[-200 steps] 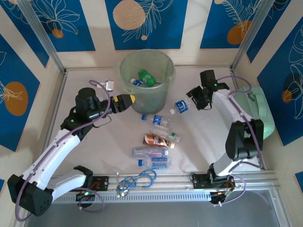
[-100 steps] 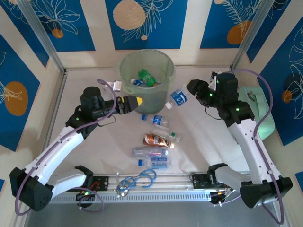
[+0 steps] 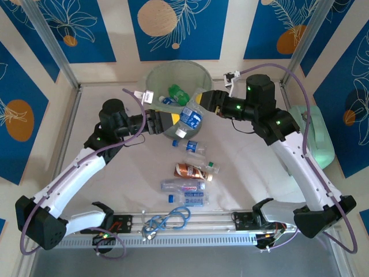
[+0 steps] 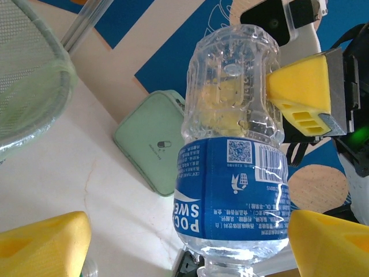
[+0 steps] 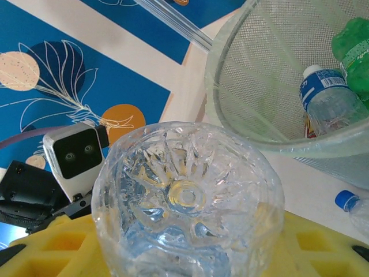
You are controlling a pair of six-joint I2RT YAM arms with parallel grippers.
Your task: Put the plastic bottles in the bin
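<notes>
a clear plastic bottle with a blue label [image 3: 190, 117] hangs in the air against the near side of the round translucent pale-green plastic bin [image 3: 193, 78], level with its rim but not yet over the opening. the right gripper [image 3: 200, 105] is clamped on the bottle's base end, its yellow foam pads [image 4: 302, 98] pressing both sides of the clear ribbed part. in the right wrist view the bottle's base faces the camera end-on, with the bin's mouth just beyond it. the bottle's long axis slopes from that grip down and away from the bin, cap end lowest.

the left gripper [image 3: 163, 120] sits at the bin's near-left wall, just beside the bottle, its jaws spread wide. in the left wrist view its yellow fingers [image 4: 40, 242] stand either side of the label without squeezing it.

so the right arm alone carries the bottle, and the bin's opening lies just behind and below the grip. the coming move probably needs a short lift over the near rim before letting go.

inside the bin lie a green plastic bottle [image 3: 177, 92] and another blue-labelled one [image 5: 328, 98]. several more plastic bottles [image 3: 190, 170] lie on the table on the bin's near side, and a coiled blue cable [image 3: 170, 219] lies nearer the arm bases.
</notes>
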